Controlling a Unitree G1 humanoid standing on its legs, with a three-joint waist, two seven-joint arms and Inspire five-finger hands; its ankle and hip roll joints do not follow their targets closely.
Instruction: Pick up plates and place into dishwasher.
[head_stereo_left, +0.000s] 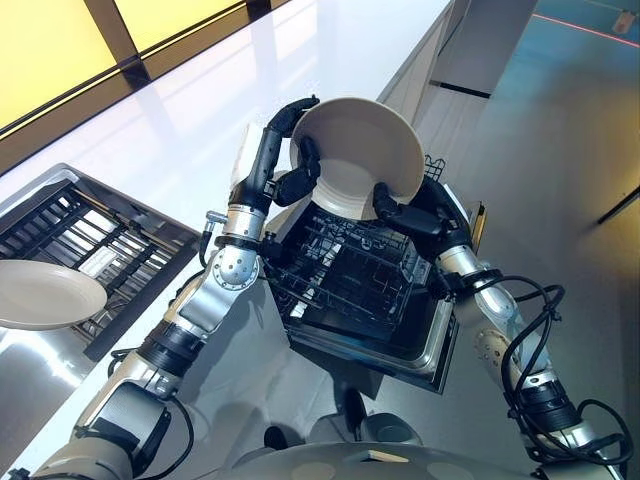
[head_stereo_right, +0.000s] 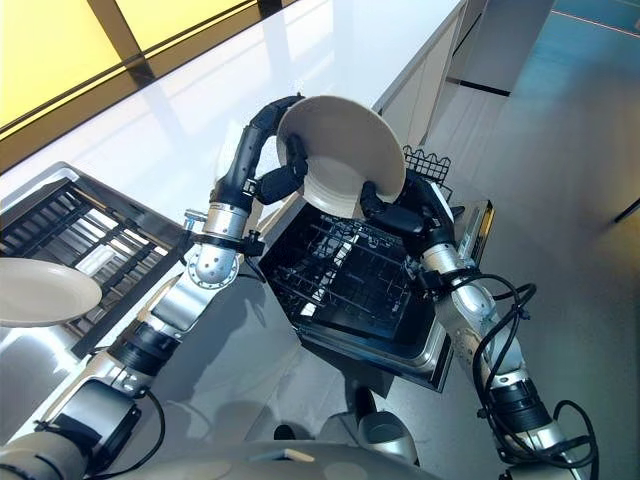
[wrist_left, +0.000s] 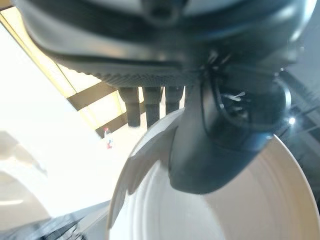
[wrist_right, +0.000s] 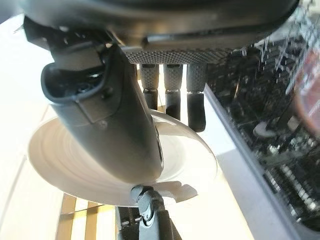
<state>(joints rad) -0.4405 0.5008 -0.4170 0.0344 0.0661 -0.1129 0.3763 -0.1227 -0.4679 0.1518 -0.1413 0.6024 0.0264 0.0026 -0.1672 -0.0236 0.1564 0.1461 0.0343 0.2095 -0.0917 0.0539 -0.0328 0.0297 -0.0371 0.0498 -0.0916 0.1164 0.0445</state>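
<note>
A cream plate (head_stereo_left: 362, 150) is held tilted above the open dishwasher's black wire rack (head_stereo_left: 345, 285). My left hand (head_stereo_left: 268, 150) grips its left rim, with the thumb (wrist_left: 210, 150) on the inner face and the fingers (wrist_left: 152, 102) curled behind the edge. My right hand (head_stereo_left: 425, 215) pinches the lower right rim, its thumb (wrist_right: 115, 115) lying across the plate (wrist_right: 65, 165) and its fingers behind. A second cream plate (head_stereo_left: 45, 293) rests on the dish rack (head_stereo_left: 130, 250) at the far left.
The pulled-out dishwasher drawer has a metal front rim (head_stereo_left: 440, 350) and a small wire basket (head_stereo_left: 432, 168) at its far corner. A long white counter (head_stereo_left: 190, 110) runs behind my left arm. Grey floor (head_stereo_left: 560, 150) lies to the right.
</note>
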